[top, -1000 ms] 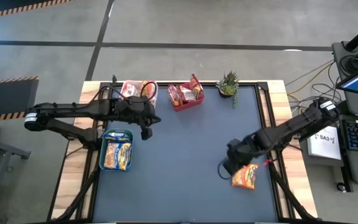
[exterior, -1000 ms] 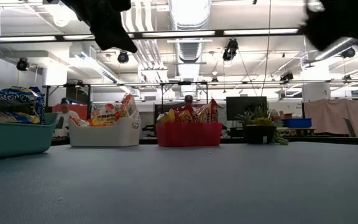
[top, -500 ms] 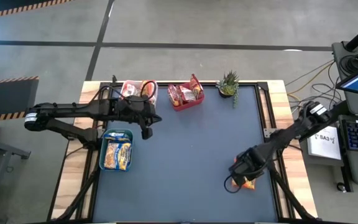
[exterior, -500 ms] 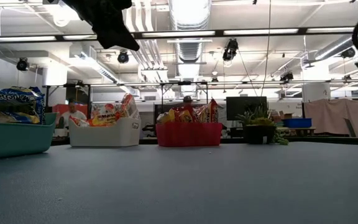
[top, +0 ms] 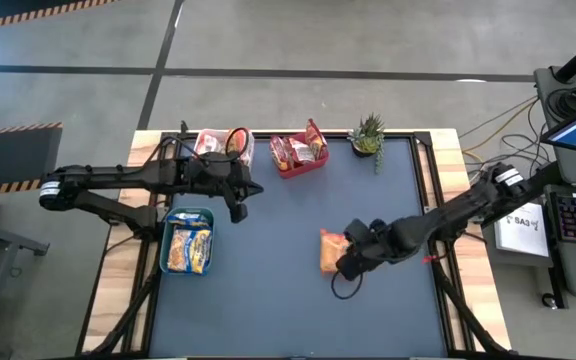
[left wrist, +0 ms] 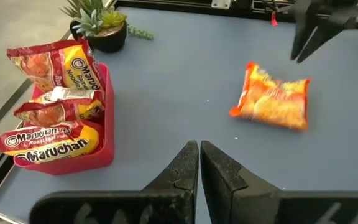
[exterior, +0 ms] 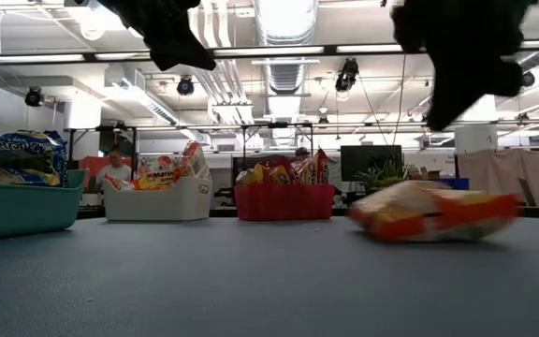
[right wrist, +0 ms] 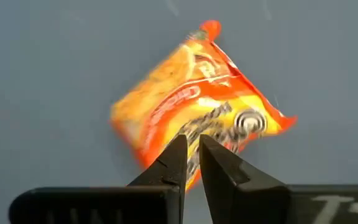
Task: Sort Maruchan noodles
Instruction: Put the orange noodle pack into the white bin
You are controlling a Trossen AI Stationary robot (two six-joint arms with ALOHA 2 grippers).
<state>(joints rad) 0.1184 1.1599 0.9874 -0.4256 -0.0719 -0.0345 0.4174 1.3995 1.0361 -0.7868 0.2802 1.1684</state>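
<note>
An orange noodle packet [top: 333, 251] lies on the dark blue table [top: 288, 300] right of centre in the high view, and shows blurred at centre right of the low view [exterior: 433, 212]. The right gripper [top: 349, 266] sits just beside the packet on its right in the high view; in the right wrist view its fingers [right wrist: 178, 163] stand nearly together with only a narrow gap, nothing between them, and the packet [right wrist: 194, 106] lies beyond their tips. In the left wrist view the packet [left wrist: 271, 98] rests flat and apart from the dark fingers above it in the frame. The left gripper [top: 236, 206] hangs over the upper left of the table in the high view, near the bins; its fingers [left wrist: 182, 168] are pressed close together and hold nothing. The red bin [top: 298, 166] stands at upper centre of the high view and holds red packets [left wrist: 51, 121]. The white bin [top: 208, 140] stands to its left with packets inside. The teal bin [top: 166, 240] at the left side holds yellow-blue packets [top: 189, 248]. A small potted plant [top: 368, 135] stands at the upper right of the table, to the right of the red bin and clear of it. In the low view a person [exterior: 113, 168] shows in the room behind the white bin.
</note>
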